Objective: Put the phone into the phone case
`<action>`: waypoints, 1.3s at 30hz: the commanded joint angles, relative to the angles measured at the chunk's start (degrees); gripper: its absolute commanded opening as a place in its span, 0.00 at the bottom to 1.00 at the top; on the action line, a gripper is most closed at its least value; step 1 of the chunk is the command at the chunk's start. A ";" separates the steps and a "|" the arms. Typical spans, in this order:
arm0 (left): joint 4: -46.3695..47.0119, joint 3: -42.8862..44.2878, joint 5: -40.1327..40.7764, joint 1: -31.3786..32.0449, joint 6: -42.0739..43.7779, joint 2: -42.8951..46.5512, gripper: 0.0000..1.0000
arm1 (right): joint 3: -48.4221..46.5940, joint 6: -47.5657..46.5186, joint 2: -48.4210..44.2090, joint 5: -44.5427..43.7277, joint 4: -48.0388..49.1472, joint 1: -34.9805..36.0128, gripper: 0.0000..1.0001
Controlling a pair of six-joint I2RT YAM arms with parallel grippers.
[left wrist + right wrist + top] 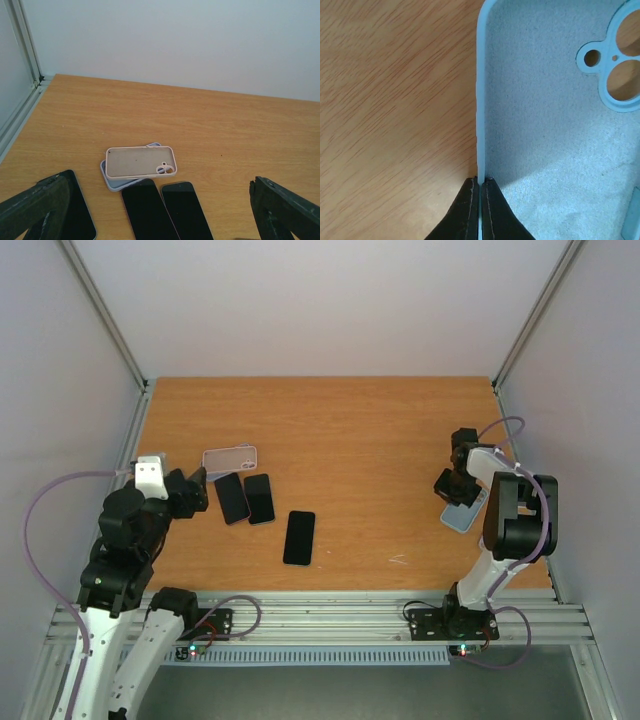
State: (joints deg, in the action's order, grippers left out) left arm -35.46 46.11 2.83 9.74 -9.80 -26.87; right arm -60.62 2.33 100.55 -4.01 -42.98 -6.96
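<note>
Left gripper (197, 490) has its fingers spread wide, high above the table, well away from the left phone (232, 498). The second phone (260, 498) lies right alongside, both dark side up. Beyond them a pinkish case (141, 162) sits stacked on a pale case (111, 184). The lone phone (299, 537) is mid-table (380, 440), flat, apart from both arms. Far right, the blue case (545, 125) lies open side up, with fuzzy lining and wood showing through the camera cutouts. Right gripper (479, 179) is pinched tight on its side wall, well apart from every phone.
</note>
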 commanded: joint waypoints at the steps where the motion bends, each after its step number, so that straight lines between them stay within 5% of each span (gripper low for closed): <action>1: 1.99 -0.47 -0.99 0.02 0.09 -0.18 1.00 | -0.46 -1.36 -2.14 -0.14 -1.67 3.94 0.01; 12: 2.04 -0.32 -2.44 0.02 -0.26 -0.79 0.99 | -4.32 -0.04 -4.59 0.47 -5.91 21.25 0.01; 24: 1.72 -0.23 -2.57 0.02 -0.82 -0.85 1.00 | -12.82 2.51 3.07 1.64 -4.96 41.20 0.01; 39: 2.01 0.42 -7.31 0.11 -4.02 -2.41 1.00 | -14.88 3.17 9.50 3.06 -2.31 50.77 0.01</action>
State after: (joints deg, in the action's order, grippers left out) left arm -35.46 46.11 -2.37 9.74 -12.10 -28.10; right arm -73.89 5.17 109.65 -1.39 -46.30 42.06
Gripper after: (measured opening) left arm 0.995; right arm 0.022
